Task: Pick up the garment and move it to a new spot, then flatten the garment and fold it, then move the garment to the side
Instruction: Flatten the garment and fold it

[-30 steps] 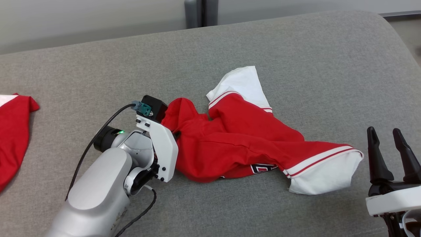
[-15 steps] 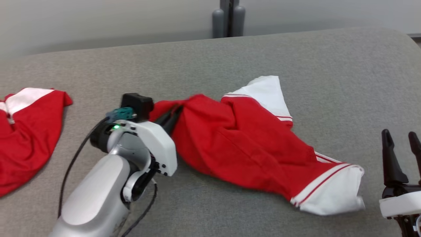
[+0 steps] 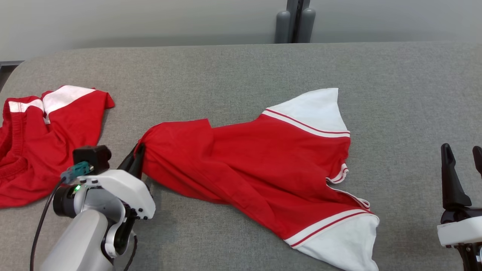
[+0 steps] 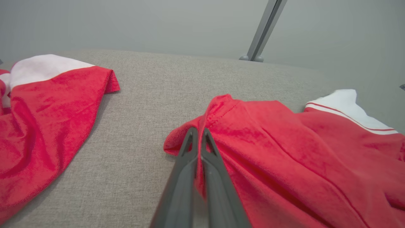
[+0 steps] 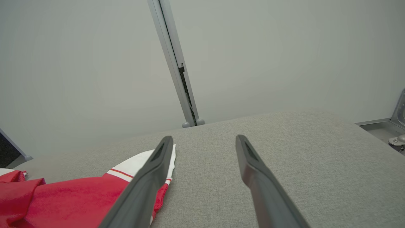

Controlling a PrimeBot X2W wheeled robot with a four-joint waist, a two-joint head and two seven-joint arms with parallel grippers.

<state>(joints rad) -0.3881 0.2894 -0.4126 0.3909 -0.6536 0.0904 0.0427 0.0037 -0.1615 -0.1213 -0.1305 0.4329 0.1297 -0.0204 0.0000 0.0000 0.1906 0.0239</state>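
A: What's on the grey cushion [image 3: 233, 71]?
B: The red shirt [image 3: 256, 162], stretched across its middle; another red garment [image 3: 34, 150] well to the left.
A: Grippers?
B: The left gripper [image 3: 137, 156] is clamped on the shirt's left edge; the right gripper [image 3: 462, 148] is spread, empty.

Second red-and-white garment [image 3: 41, 146] crumpled far left on grey fabric surface [image 3: 241, 75] — grey post [image 3: 305, 22], possibly metal, behind against wall [image 3: 150, 19].

The head camera looks forward and down from high over the grey cushion [image 3: 241, 67], wall post [image 3: 295, 19] at twelve o'clock. The left wrist camera sits low, very near the red garment [image 4: 284, 152], post at one o'clock. The right wrist camera, low and farther off, shares that post and the garment's edge at eight o'clock.
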